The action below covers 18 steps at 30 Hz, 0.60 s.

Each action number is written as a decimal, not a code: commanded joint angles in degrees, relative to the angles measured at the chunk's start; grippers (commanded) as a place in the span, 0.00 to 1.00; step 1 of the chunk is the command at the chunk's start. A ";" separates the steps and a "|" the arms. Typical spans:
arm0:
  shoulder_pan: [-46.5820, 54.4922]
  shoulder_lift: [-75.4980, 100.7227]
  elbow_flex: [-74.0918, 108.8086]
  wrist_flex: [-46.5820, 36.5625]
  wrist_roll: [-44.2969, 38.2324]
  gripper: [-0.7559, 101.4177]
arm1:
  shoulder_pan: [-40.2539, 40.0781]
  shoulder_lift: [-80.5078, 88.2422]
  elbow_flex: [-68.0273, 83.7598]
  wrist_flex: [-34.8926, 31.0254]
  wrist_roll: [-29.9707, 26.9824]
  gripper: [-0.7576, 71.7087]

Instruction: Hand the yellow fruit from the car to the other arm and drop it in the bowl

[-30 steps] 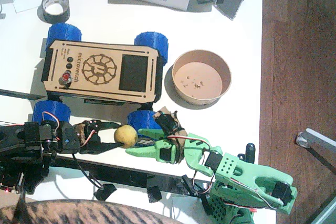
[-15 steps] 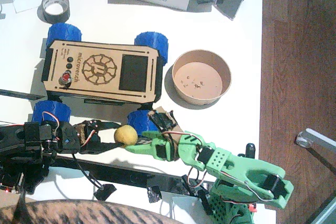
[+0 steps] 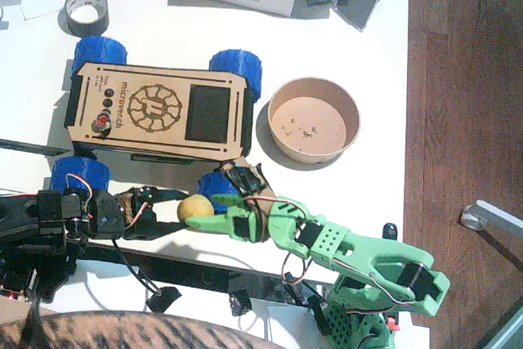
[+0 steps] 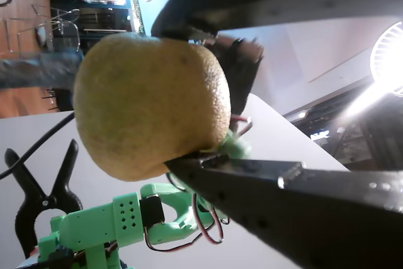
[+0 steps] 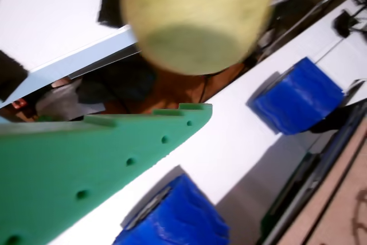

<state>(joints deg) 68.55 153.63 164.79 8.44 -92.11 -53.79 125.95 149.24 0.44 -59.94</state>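
Clamped in my left gripper (image 3: 181, 206), the black one, is the small round dull-yellow fruit (image 3: 195, 209); in a wrist view its dark jaws press the fruit (image 4: 148, 102) from above and below. So the pick from the flat tan wooden car (image 3: 159, 112) with chunky blue wheels is done, and the fruit hangs just in front of the car's near wheel, above the white table (image 3: 359, 55).

Right now I am at the handover. My light green right gripper (image 3: 214, 224) is nosed up against the fruit, and one green jaw lies just below it in a wrist view (image 5: 198, 18). Whether that gripper has closed on it, I cannot tell.

Left to do: release from the black side, carry across, and drop into the round tan bowl (image 3: 314, 119), which holds only crumbs.
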 commanded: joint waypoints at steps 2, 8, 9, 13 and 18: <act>0.18 2.20 -0.62 -0.18 -0.79 0.01 | 0.88 -2.99 -5.89 -2.37 -0.35 0.46; 0.18 2.20 -0.62 -0.18 -0.79 0.01 | 1.49 -6.42 -8.44 -4.13 -0.35 0.44; 0.18 2.20 -0.62 -0.18 -0.79 0.01 | 1.58 -6.59 -8.61 -4.31 -0.35 0.43; 0.18 2.20 -0.62 -0.18 -0.79 0.01 | 0.97 -7.03 -9.67 -2.72 -1.05 0.16; 0.18 2.20 -0.62 0.18 -0.79 0.01 | 0.09 -6.59 -10.28 -2.02 -1.14 0.01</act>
<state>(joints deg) 68.91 153.72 165.06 8.70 -92.11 -52.82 118.92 141.33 -1.85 -60.21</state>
